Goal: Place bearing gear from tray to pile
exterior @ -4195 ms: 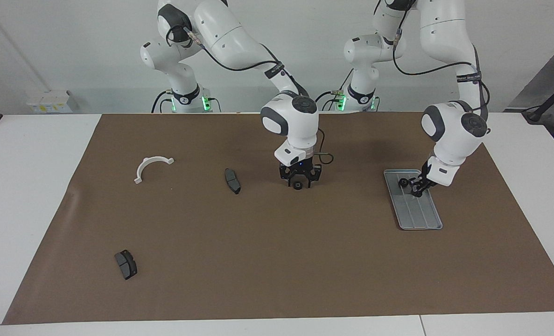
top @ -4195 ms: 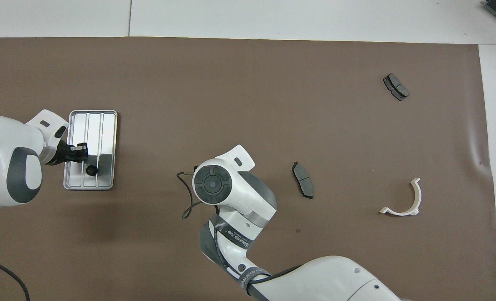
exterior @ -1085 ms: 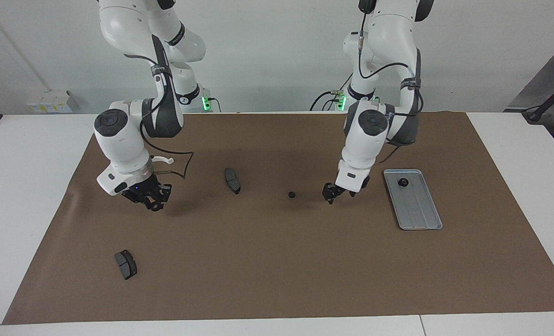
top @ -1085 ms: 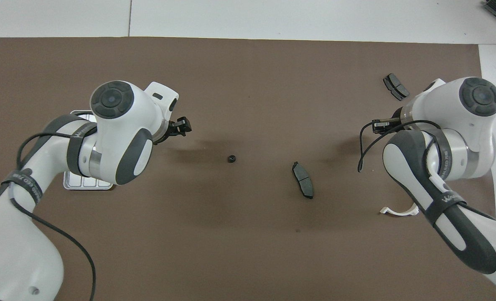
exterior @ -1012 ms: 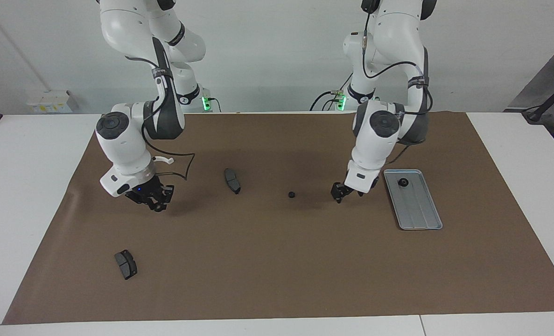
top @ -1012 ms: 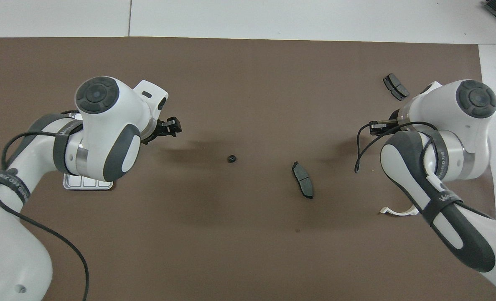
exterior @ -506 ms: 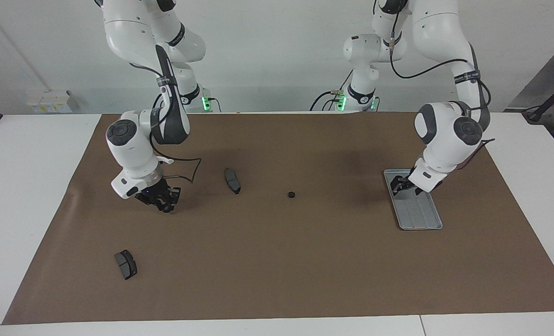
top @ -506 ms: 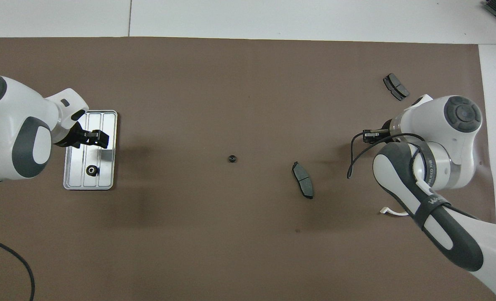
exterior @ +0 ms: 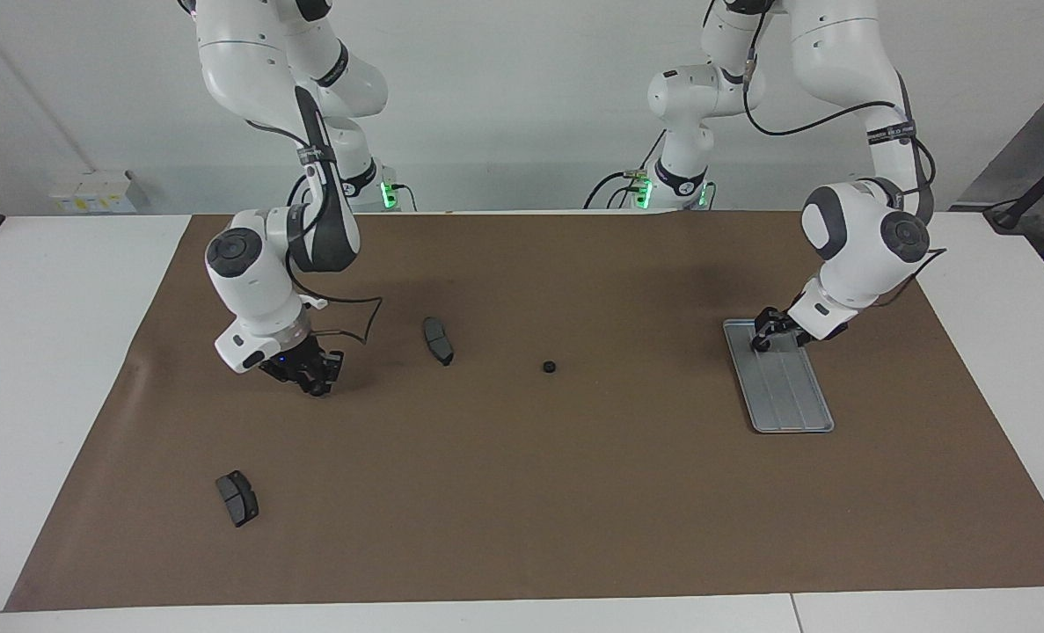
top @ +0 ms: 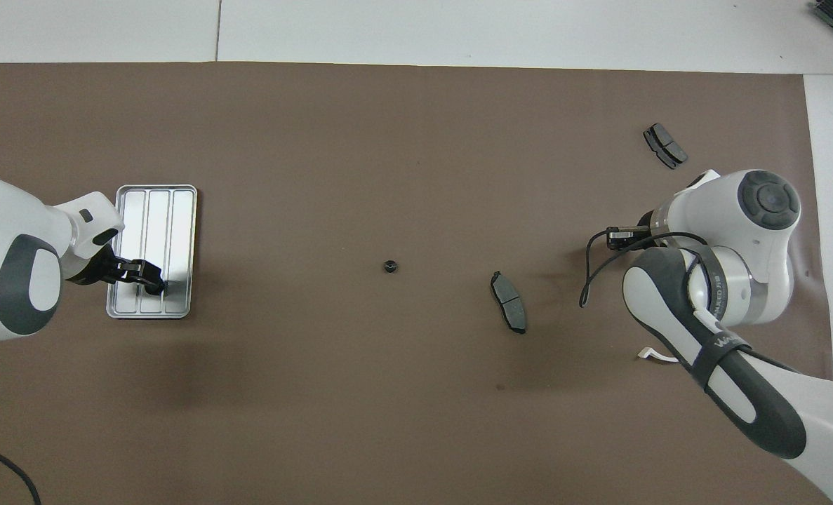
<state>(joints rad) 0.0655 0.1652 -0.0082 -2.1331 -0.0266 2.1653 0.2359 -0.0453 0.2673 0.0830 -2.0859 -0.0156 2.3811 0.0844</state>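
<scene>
The silver tray (exterior: 790, 396) lies on the brown mat at the left arm's end of the table; it also shows in the overhead view (top: 170, 217). A small black bearing gear (top: 155, 286) sits at the tray's end nearer the robots. My left gripper (exterior: 762, 338) is down at this gear, fingers open around it (top: 151, 279). A second black gear (exterior: 550, 367) lies on the mat mid-table (top: 389, 266). My right gripper (exterior: 315, 378) hangs low over the mat near the pile's brake pad (exterior: 438, 340).
The pile is scattered at the right arm's end: one brake pad (top: 509, 301), another (top: 664, 146) farther from the robots (exterior: 237, 498), and the white bracket (top: 651, 355), mostly hidden under the right arm.
My left gripper swung from mid-table back over the tray and came down at the gear on it. My right gripper moved from mid-table out to the pile.
</scene>
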